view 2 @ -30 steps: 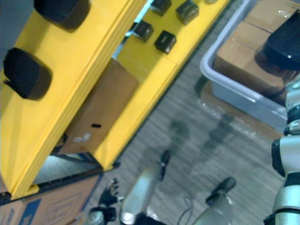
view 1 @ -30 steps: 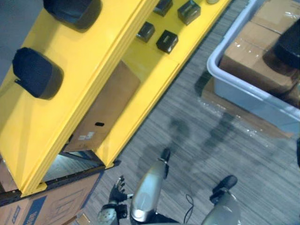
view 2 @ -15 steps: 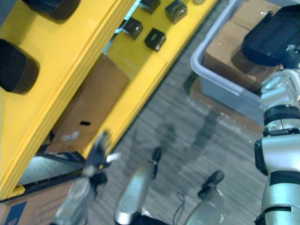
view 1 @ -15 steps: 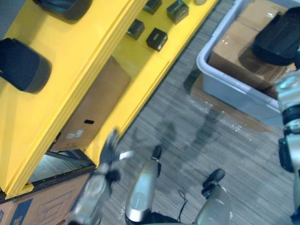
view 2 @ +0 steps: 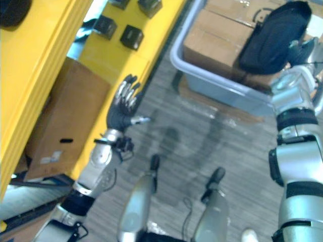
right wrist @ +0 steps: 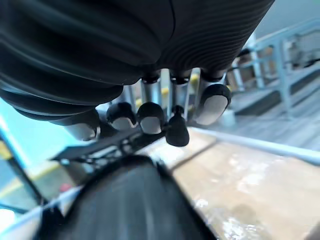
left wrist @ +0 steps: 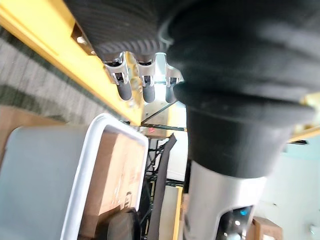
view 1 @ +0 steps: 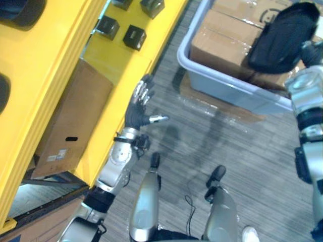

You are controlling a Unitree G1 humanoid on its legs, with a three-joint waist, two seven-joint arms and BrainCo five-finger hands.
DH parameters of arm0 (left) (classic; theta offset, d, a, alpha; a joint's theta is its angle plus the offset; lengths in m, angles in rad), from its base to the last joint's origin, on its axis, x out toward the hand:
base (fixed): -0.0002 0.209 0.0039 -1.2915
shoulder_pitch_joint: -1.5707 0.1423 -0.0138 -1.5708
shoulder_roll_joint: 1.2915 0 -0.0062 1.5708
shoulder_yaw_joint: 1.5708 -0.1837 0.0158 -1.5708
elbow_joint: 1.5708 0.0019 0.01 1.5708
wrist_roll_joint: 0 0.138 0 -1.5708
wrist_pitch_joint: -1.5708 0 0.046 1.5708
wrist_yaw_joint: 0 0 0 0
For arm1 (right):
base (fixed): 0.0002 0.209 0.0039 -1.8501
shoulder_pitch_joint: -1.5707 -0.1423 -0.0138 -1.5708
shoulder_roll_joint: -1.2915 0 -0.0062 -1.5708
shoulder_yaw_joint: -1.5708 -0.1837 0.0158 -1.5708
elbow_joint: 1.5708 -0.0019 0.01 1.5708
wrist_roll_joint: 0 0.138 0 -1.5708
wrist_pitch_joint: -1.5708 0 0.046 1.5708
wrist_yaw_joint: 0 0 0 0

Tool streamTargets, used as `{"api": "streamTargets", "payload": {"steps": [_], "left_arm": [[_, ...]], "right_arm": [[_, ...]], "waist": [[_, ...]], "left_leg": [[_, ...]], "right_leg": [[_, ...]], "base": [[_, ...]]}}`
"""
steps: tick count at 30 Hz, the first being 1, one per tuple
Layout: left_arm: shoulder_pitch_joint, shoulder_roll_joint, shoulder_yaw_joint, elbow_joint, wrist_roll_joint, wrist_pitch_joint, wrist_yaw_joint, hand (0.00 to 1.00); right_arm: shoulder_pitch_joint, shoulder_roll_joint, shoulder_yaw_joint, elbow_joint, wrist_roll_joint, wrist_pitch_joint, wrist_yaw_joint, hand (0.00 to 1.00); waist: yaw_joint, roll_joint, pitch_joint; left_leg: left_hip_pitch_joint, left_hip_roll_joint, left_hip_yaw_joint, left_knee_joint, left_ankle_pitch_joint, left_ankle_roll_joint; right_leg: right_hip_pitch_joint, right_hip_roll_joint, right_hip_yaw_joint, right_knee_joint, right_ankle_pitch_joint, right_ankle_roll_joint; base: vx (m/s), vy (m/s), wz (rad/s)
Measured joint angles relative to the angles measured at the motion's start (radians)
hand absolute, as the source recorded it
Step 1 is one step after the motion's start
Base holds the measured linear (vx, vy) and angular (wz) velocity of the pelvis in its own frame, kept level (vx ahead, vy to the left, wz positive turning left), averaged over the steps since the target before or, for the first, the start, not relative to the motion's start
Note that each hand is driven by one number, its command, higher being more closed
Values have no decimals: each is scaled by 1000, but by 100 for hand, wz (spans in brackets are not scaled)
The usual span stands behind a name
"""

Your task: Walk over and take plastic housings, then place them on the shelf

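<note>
Black plastic housing (view 1: 280, 38) on cardboard boxes (view 1: 222, 35)

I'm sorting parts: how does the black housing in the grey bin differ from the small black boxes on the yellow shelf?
The housing is larger than the small boxes. The housing is a rounded oval shell; the small boxes are squarish blocks. The housing lies on cardboard cartons in the grey bin; the small boxes sit on the yellow shelf. Both are black.

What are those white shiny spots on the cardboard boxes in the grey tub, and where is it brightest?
Left eye view: the cardboard boxes in the grey tub carry white glints, likely light off tape or film. Right wrist view: the box top glares pale beside the black housing. Left wrist view: brightest behind the yellow shelf.
</note>
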Motion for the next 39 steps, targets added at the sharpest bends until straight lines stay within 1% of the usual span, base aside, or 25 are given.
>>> {"api": "streamTargets", "payload": {"steps": [2,3,6,7,8,9,11,13,14,15,16,17,19,21,22,24,26,28,29,31,33,35,37,38,39], "left_arm": [[18,-9,-13,32,3,15,-1,0],[39,-16,-16,47,5,30,-1,0],[81,-33,-17,69,11,30,0,0],[96,-37,-23,69,11,27,0,0],[100,-36,-25,69,11,26,0,0],[105,-35,-30,69,11,24,0,0],[114,-37,-47,69,11,10,1,0],[121,-49,-61,72,11,-3,6,0],[131,-68,-62,73,11,-12,17,0],[143,-89,-63,76,11,-15,24,0],[147,-96,-66,78,11,-16,24,0],[152,-105,-78,82,11,-18,24,0],[163,-125,-95,95,11,-20,23,0],[184,-142,-99,100,11,-20,22,0],[190,-146,-100,100,10,-20,22,0],[206,-156,-106,100,13,-22,24,0],[214,-156,-121,106,42,-22,29,0],[220,-160,-139,114,41,-22,24,0],[223,-163,-143,115,41,-22,21,0],[228,-176,-172,144,40,-22,16,0],[245,-199,-185,191,39,-21,16,0],[265,-201,-216,204,40,-22,15,0],[270,-211,-253,233,38,-24,13,0],[275,-214,-255,235,36,-29,12,0],[280,-221,-256,245,30,-46,5,0]], "right_arm": [[12,0,-5,0,9,10,9,100],[27,0,-5,0,15,12,25,100],[46,-1,-5,4,15,19,50,100],[59,-2,-5,10,15,33,59,100],[63,-3,-5,14,15,38,60,100],[67,-4,-5,21,16,50,60,0],[69,-9,-6,35,28,50,22,0],[73,-9,-23,49,60,47,-45,0],[74,-10,-44,49,81,31,-96,0],[74,-12,-55,48,96,5,-149,0],[74,-15,-63,43,109,-11,-178,0],[74,-27,-75,32,120,-48,-237,0],[73,-60,-80,3,144,-98,-311,0],[72,-93,-82,-4,178,-148,-364,0],[72,-101,-83,-4,190,-159,-374,0],[72,-117,-99,-4,217,-194,-375,0],[73,-119,-110,-1,258,-209,-375,0],[73,-122,-111,4,315,-222,-375,0],[73,-124,-111,7,334,-226,-375,0],[72,-145,-122,21,392,-229,-375,0],[72,-146,-123,53,416,-229,-375,0],[72,-150,-125,66,445,-229,-374,0],[71,-173,-125,98,472,-230,-372,0],[71,-174,-125,102,472,-235,-371,0],[69,-175,-125,112,471,-242,-366,0]], "waist": [[-1,0,0],[-1,0,0],[-1,0,0],[-1,0,0],[0,0,0],[0,0,0],[1,1,-1],[3,1,-1],[3,2,0],[3,3,-1],[4,4,-2],[5,8,-1],[5,20,-4],[5,34,-13],[4,38,-16],[4,57,-28],[4,71,-36],[4,85,-41],[4,89,-41],[10,110,-43],[13,120,-50],[18,128,-55],[33,146,-69],[34,148,-70],[35,153,-73]], "left_leg": [[-2,1,1,-9,6,-1],[-2,1,1,-12,7,-1],[-9,-1,3,-12,8,-1],[-11,-1,0,-10,8,-1],[-12,-2,0,-9,8,-1],[-19,-2,-2,-7,8,-1],[-41,-4,-5,2,9,0],[-53,-5,-7,7,9,0],[-56,-7,-8,8,9,1],[-55,-8,-9,9,9,1],[-55,-9,-9,10,9,1],[-55,-10,-9,12,9,1],[-56,-15,-12,16,9,1],[-56,-21,-11,21,6,5],[-56,-23,-11,23,6,6],[-58,-26,-9,33,2,11],[-62,-26,-9,39,0,14],[-66,-26,-10,44,-1,14],[-66,-26,-11,45,-1,14],[-76,-31,-15,48,0,14],[-77,-33,-12,47,-1,16],[-79,-34,-6,47,-2,18],[-92,-38,-6,51,-4,20],[-93,-40,-5,51,-4,20],[-99,-42,-5,53,-5,21]], "right_leg": [[-9,2,3,0,1,-1],[-10,2,5,0,0,-1],[-19,1,8,2,0,-1],[-20,1,7,2,0,-1],[-20,0,6,2,0,-1],[-26,0,6,2,0,-1],[-41,-1,5,3,3,-3],[-50,-2,5,3,5,-3],[-53,-3,4,2,7,-3],[-52,-4,4,2,7,-3],[-52,-5,4,2,7,-3],[-51,-6,4,3,7,-2],[-49,-11,4,3,8,-1],[-48,-16,5,4,9,1],[-48,-18,6,4,9,1],[-47,-21,7,5,11,3],[-47,-21,7,5,13,3],[-48,-21,7,2,17,5],[-47,-21,7,1,18,5],[-52,-24,6,-3,20,7],[-51,-25,7,-11,25,9],[-54,-26,10,-22,30,11],[-60,-29,9,-30,35,14],[-63,-31,10,-30,37,15],[-66,-33,10,-30,41,17]], "base": [[0,0,0],[0,0,0],[0,0,0],[0,0,0],[-19,-3,4],[0,0,0],[-33,-3,3],[0,0,0],[0,0,0],[0,0,0],[0,0,0],[0,0,0],[0,3,2],[0,0,0],[0,0,0],[-16,6,-1],[-36,5,-1],[-40,2,0],[-34,0,2],[-34,2,3],[0,4,-2],[5,5,-2],[0,0,0],[0,0,0],[0,0,0]]}}
